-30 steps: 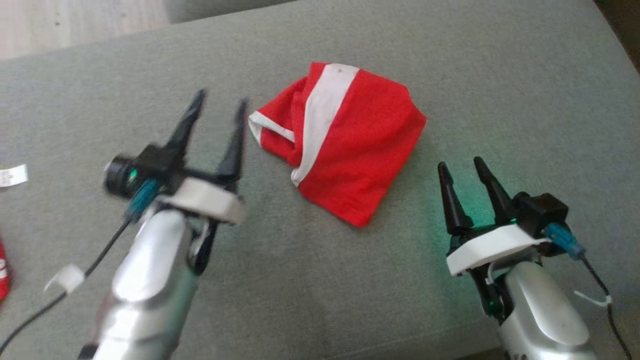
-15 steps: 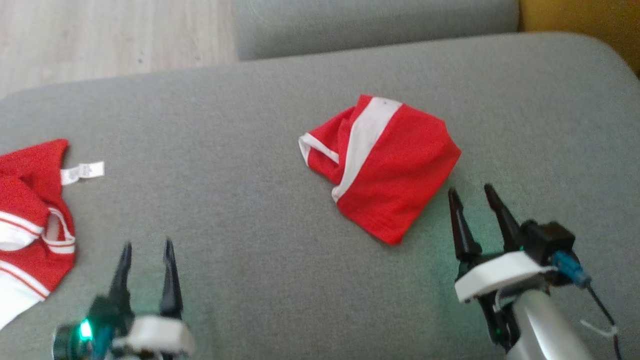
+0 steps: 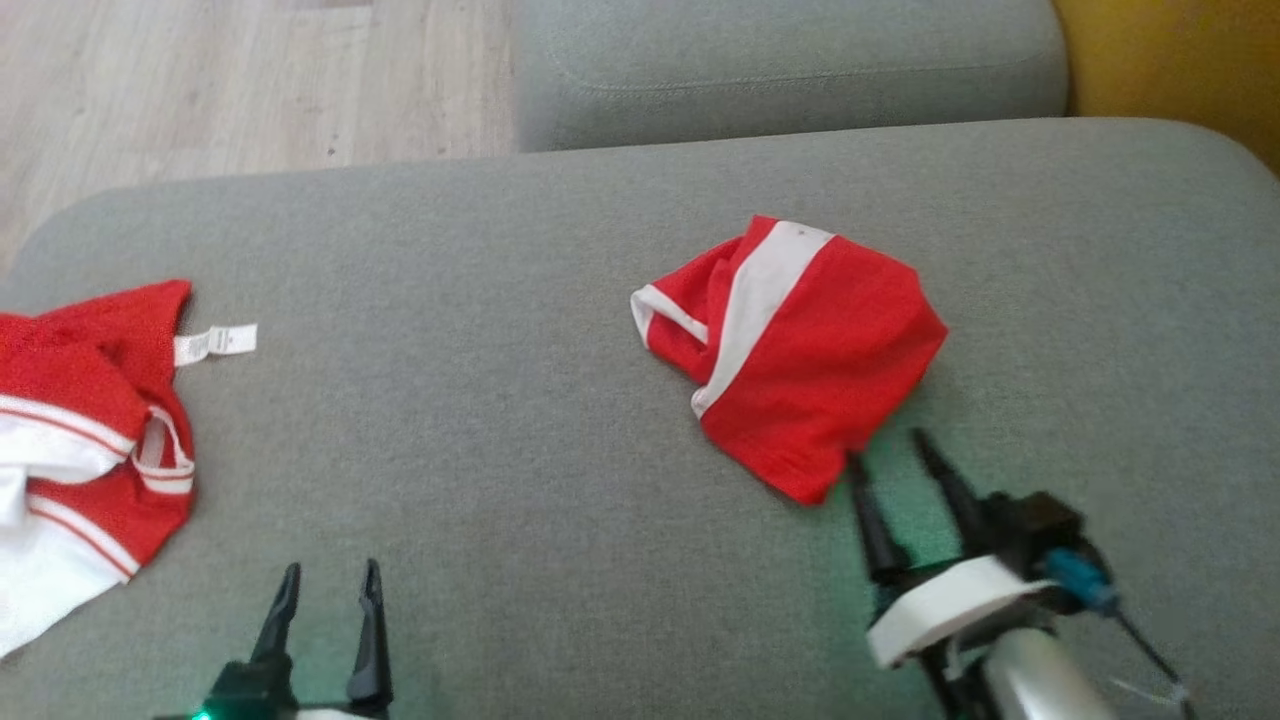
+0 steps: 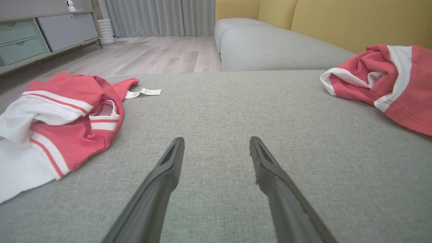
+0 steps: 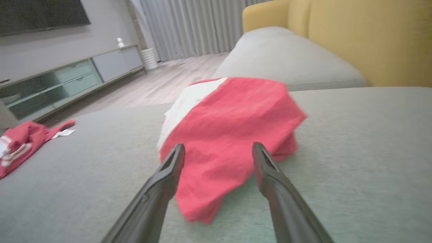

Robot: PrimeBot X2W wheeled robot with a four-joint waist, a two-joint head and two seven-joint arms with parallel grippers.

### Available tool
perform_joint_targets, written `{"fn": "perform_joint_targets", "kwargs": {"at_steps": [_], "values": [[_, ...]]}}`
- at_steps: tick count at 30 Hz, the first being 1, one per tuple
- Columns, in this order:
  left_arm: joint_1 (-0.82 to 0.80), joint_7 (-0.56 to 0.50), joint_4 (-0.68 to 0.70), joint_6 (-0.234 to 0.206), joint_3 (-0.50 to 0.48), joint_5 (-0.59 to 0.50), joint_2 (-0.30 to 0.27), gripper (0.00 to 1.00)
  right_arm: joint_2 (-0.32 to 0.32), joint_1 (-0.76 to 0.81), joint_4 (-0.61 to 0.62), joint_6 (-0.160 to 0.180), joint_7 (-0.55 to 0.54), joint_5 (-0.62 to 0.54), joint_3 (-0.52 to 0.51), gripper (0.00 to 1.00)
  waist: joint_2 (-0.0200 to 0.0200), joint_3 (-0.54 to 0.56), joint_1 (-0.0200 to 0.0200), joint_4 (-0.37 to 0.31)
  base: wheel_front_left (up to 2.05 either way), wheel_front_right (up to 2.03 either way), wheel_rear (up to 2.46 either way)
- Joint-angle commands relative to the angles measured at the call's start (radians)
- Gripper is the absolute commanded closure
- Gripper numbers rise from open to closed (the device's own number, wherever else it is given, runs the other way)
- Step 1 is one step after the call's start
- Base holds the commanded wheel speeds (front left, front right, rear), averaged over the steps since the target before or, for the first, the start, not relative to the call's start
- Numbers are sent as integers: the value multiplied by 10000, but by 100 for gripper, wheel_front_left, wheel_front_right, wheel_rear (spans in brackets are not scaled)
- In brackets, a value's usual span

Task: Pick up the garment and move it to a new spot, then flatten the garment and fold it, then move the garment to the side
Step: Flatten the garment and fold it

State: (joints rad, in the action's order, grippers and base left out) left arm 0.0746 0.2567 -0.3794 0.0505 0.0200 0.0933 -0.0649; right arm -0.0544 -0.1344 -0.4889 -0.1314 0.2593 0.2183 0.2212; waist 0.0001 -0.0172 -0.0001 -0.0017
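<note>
The right claw [image 5: 218,145] gaped just short of a folded red white-banded cloth [image 5: 233,111] on the grey fabric sofa cushion [image 5: 354,152] (a crumpled red-and-white jersey [image 5: 20,143] lay far left).

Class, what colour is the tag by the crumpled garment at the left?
White; the tag shows best in the left wrist view.

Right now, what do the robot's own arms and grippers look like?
Both grippers have two long, tapered black fingers. The right gripper sits on a white collar over a silver forearm, with a blue connector and thin black cable. The left gripper shows a green light at its base.
</note>
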Motion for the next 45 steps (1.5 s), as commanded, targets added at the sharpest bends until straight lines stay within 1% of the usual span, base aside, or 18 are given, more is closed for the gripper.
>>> {"fn": "perform_joint_targets", "kwargs": {"at_steps": [1, 4, 6, 10, 12, 14, 15, 16, 18, 22, 23, 24, 25, 28, 31, 37, 41, 45], "values": [[-507, 51, 240, 40, -196, -123, 29, 0, 41, -619, 227, 7, 24, 2, 798, 0, -1, -127, 1, 171, 0, 0, 0], [-677, 51, 106, 169, 91, -89, 88, 0, 41, -1111, -81, 7, 24, 439, 1489, 0, -1, -242, 1, 533, 0, 0, 0], [-807, 51, 17, 306, 450, -148, 110, 0, 41, -1521, -497, 7, 24, 517, 1865, 0, -1, -305, 1, 851, 0, 0, 0], [-1067, 51, -171, 493, 1043, -95, 133, 0, 41, -2262, -1663, 7, 24, 538, 2057, 0, -1, -497, 1, 1547, 0, 0, 0], [-1192, 51, -258, 609, 1346, 294, 139, 0, 41, -2532, -2321, 7, 24, 735, 2002, 0, -1, -673, 1, 1883, 0, 0, 0], [-1367, 51, -187, 692, 1710, 706, 142, 0, 41, -2800, -3256, 7, 24, 441, 1876, 0, -1, -876, 1, 2189, 0, 0, 0], [-1367, 51, -187, 692, 1710, 706, 142, 0, 41, -2800, -3256, 7, 24, 441, 1876, 0, -1, -876, 1, 2189, 0, 0, 0], [-1446, 51, -157, 716, 1861, 841, 143, 0, 41, -2923, -3706, 7, 24, 362, 1695, 0, -1, -989, 1, 2316, 0, 0, 0], [-1677, 51, -92, 759, 2181, 1050, 144, 0, 41, -3248, -4730, 7, 24, -211, 1122, 0, -1, -1307, 1, 2603, 0, 0, 0], [-1884, 51, -97, 781, 2194, 1141, 145, 0, 41, -3371, -5279, 7, 24, -324, 950, 0, -1, -1583, 1, 2718, 0, 0, 0], [-1917, 51, -104, 784, 2169, 1145, 145, 0, 41, -3399, -5311, 7, 24, -339, 921, 28, -1, -1611, 1, 2712, 0, 0, 0], [-1942, 51, -107, 787, 2143, 1136, 145, 0, 41, -3392, -5240, 7, 24, -280, 970, 89, -1, -1637, 1, 2695, 0, 0, 0], [-1954, 51, -115, 789, 2113, 1118, 145, 0, 41, -3379, -5109, 7, 24, -223, 1000, 100, -1, -1651, 1, 2660, 0, 0, 0], [-1926, 51, -114, 795, 2042, 1053, 146, 0, 41, -3303, -4428, 7, 24, -110, 1043, 100, -1, -1598, 1, 2490, 0, 0, 0], [-1857, 51, -92, 797, 2082, 1013, 146, 0, 41, -3144, -3445, 7, 24, -103, 1048, 100, -1, -1432, 1, 2353, 0, 0, 0], [-1724, 51, -113, 799, 2315, 1056, 146, 0, 41, -3174, -1189, 7, 24, 408, 1706, 100, -1, -972, 1, 2315, 0, 0, 0], [-1704, 51, -81, 800, 2687, 887, 146, 0, 41, -4357, -43, 7, 24, 667, 2256, 100, -1, -680, 1, 2597, 0, 0, 0], [-1591, 51, -170, 800, 2809, 835, 136, 0, 41, -6106, 731, 7, 24, 803, 2919, 100, -1, -386, 1, 3091, 0, 0, 0]]}}
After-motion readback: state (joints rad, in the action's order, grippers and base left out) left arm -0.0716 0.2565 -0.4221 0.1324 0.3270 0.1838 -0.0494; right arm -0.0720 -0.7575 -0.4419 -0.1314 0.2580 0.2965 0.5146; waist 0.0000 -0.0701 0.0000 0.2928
